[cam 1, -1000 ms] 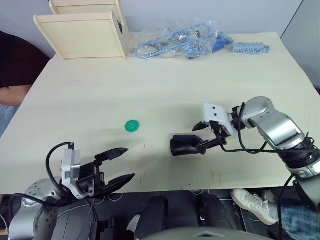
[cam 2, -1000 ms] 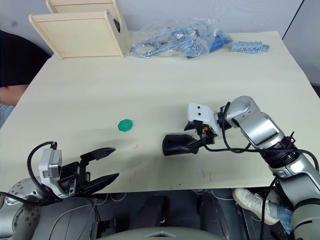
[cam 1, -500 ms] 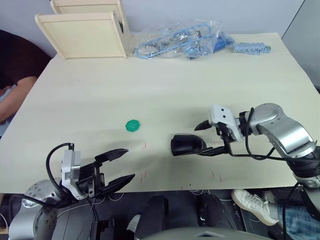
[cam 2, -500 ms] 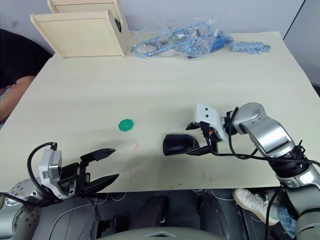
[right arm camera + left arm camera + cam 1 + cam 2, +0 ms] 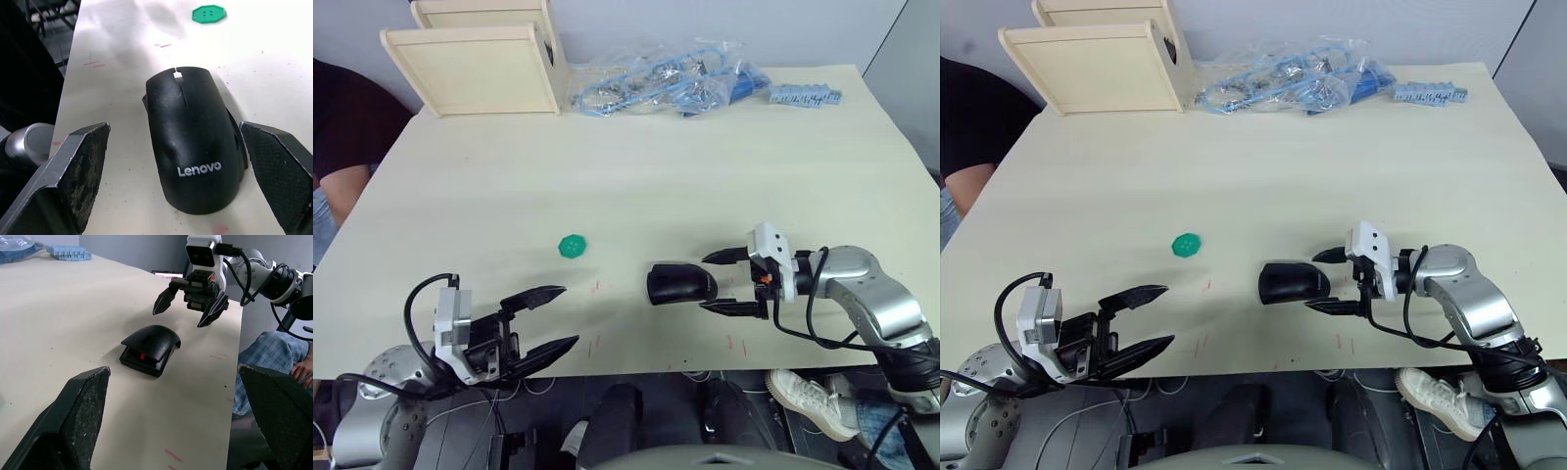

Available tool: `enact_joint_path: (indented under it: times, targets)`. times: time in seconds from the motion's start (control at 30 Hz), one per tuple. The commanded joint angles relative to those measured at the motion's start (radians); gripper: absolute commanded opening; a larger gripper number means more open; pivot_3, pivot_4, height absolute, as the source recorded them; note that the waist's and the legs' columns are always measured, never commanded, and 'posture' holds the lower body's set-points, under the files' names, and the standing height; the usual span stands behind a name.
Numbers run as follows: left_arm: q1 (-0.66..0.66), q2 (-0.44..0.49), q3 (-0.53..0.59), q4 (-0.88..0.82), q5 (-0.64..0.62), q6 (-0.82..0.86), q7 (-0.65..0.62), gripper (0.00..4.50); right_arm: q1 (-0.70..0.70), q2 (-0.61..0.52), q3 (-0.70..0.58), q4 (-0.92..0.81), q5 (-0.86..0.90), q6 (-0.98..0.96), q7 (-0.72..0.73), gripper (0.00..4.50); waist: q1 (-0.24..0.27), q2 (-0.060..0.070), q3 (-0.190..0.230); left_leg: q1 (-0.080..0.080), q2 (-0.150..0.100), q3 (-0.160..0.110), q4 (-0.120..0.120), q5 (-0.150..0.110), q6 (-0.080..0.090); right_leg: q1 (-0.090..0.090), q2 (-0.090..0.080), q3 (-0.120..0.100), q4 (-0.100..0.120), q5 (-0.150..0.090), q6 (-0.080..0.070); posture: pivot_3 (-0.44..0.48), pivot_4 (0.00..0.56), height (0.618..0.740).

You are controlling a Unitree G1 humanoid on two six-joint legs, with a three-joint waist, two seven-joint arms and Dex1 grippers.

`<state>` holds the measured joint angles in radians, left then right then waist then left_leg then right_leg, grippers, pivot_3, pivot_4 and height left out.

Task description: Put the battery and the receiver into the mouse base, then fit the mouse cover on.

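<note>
**Cover sits on the mouse, both grippers spread and empty**

The pale table (image 5: 636, 176) runs wide across the room; at its far edge stand two wooden trays (image 5: 475, 69) leaning together, beside them a heap of clear plastic bags with blue parts (image 5: 666, 86), and a strip of blue blocks (image 5: 805, 95) further toward the right corner; a person's arm (image 5: 340, 191) shows off the table's left side.

Near the front edge, a little right of centre, the mouse cover (image 5: 195, 137) rests on the mouse base (image 5: 142, 363); from the left wrist view the cover looks lifted at one end, with a red mark of the base visible under it, so it does not look fully seated; white lettering shows near the cover's end.

The right gripper (image 5: 729, 284) sits just beside the mouse on its right, fingers spread wide and touching nothing; the left gripper (image 5: 548, 321) hangs at the front-left edge, well apart from the mouse, fingers likewise parted and holding nothing.

A small green octagonal disc (image 5: 572, 246) lies to the left of the mouse.
</note>
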<state>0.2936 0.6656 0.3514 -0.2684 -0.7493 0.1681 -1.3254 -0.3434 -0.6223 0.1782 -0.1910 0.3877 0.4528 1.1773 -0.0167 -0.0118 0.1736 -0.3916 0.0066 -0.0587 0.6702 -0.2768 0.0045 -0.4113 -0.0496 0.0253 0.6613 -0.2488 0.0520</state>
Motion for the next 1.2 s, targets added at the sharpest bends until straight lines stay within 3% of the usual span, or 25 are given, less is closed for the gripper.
enact_joint_path:
  times: [0.03, 0.43, 1.2]
  targets:
    - [-0.003, 0.011, 0.011, -0.014, -0.010, 0.002, -0.007, 4.50, 0.008, 0.012, -0.028, 0.006, 0.018, -0.052, 0.004, 4.44, 0.000, 0.000, 0.000, 0.000, 0.000, 0.000, 0.000, 0.000, 0.000, 0.000, 0.000, 0.000, 0.000, 0.000, 0.000, 0.000, 0.150, 0.740]
    - [-0.020, 0.019, 0.010, -0.008, -0.010, 0.014, -0.014, 4.50, 0.010, 0.072, 0.001, 0.129, -0.039, -0.171, -0.011, 4.44, 0.001, 0.000, 0.000, 0.000, 0.000, 0.000, 0.000, 0.000, 0.000, 0.000, 0.000, 0.000, 0.000, 0.000, 0.000, 0.000, 0.150, 0.740]
    - [-0.010, 0.023, 0.019, -0.011, -0.008, 0.017, -0.023, 4.50, 0.011, 0.086, 0.030, 0.172, -0.073, -0.217, 0.004, 4.44, 0.001, 0.000, 0.000, 0.000, 0.000, 0.000, 0.000, 0.000, 0.000, 0.000, 0.000, 0.000, 0.000, 0.000, 0.000, 0.000, 0.150, 0.740]
